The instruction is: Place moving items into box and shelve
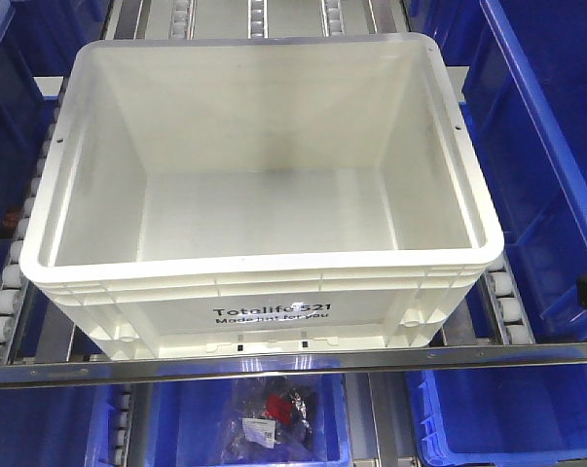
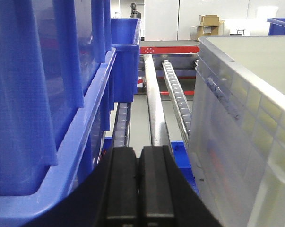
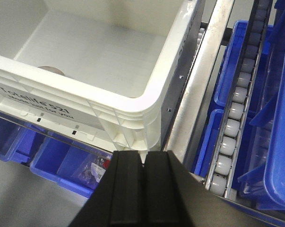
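Note:
The white box (image 1: 264, 265), printed "Totelife 521", sits on the roller shelf with its open top facing me. Its floor looks bare in the front view. In the right wrist view a small pinkish-brown rounded item (image 3: 51, 70) peeks out inside the box (image 3: 85, 90) by the front wall; the other moving item is out of view. My right gripper (image 3: 143, 158) is shut, its tips right under the box's front right corner. My left gripper (image 2: 140, 156) is shut too, low beside the box's left wall (image 2: 246, 123). Only a dark part of the right gripper shows in the front view.
Blue bins (image 1: 546, 146) flank the box on both sides, and a tall blue bin (image 2: 47, 94) stands close on my left gripper's left. A lower blue bin (image 1: 274, 418) holds bagged parts. A steel rail (image 2: 154, 109) and white rollers (image 3: 234, 111) run along the shelf.

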Tool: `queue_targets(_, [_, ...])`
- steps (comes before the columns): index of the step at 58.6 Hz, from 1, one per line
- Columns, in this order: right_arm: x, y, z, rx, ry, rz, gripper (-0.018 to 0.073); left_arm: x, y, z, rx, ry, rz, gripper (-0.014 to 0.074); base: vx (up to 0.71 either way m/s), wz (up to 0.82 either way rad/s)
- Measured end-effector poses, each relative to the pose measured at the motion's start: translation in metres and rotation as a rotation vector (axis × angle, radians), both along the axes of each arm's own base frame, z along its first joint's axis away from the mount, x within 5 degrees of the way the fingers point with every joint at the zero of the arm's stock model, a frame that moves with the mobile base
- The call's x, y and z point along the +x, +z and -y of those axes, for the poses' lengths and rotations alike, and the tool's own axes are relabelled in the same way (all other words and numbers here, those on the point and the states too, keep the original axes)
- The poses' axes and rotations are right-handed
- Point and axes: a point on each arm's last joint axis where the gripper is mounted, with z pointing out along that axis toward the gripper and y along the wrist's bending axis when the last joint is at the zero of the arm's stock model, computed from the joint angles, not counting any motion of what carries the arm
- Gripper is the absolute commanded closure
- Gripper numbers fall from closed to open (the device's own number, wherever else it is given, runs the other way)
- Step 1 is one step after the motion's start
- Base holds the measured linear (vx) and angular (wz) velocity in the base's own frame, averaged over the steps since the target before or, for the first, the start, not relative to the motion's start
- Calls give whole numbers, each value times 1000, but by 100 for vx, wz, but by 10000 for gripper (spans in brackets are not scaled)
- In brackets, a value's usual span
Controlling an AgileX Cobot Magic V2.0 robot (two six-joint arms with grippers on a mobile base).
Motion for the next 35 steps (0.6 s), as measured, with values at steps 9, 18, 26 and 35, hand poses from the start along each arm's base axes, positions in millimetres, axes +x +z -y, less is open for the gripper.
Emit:
queue_targets(9, [0,0,0,0,0,0,575,0,0,0,0,0,0,546,0,0])
queue_targets(18, [2,-12,7,-26,-38,69,575,0,0,0,0,0,0,546,0,0])
queue_targets(26, [-3,-51,23,-3,-165,189,575,0,0,0,0,0,0,546,0,0])
queue_targets(35, [-16,-95,34,68,-290,315,575,0,0,0,0,0,0,546,0,0])
